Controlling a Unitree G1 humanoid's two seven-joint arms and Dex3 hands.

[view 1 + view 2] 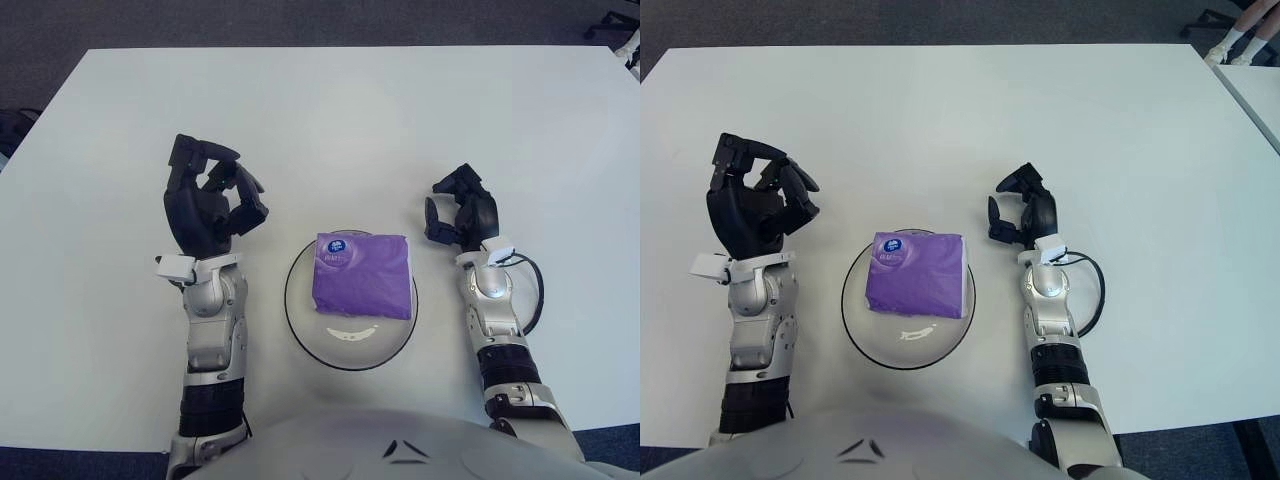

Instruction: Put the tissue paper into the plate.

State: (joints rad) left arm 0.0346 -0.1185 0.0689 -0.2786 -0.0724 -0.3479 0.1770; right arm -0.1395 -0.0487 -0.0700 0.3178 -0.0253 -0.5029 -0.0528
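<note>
A flat purple plastic-wrapped pack of tissue paper, with a small round blue-and-white label near its far-left corner, lies inside a shallow round clear glass plate with a dark rim. The plate sits on a wide white table, near the edge closest to the robot. The pack covers the far half of the plate and its right edge reaches the plate's rim.

The black three-fingered left hand is raised upright to the left of the plate, apart from it, its fingers curled inward with nothing between them. The black three-fingered right hand shows just right of the plate, its fingers loosely bent and narrow, also holding nothing. Neither hand touches the pack or the plate
</note>
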